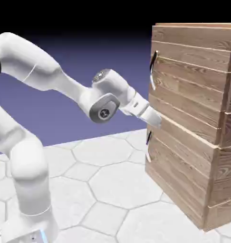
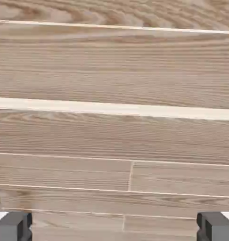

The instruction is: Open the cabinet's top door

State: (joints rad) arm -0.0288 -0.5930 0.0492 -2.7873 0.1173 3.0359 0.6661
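Gripper [image 2: 114,227], jaws spread wide, below the handle [image 1: 152,71] of the top door [image 1: 186,85]

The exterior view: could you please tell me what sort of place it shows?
It looks like a rendered simulation scene rather than a real room: a plain blue-violet backdrop fading to black, a pale floor of clean geometric tiles, and a plank-sided cabinet standing there.

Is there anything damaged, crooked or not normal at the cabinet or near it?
Nothing stands out: both the top door and the lower door look closed, their handles are attached, and no damage shows on the visible planks.
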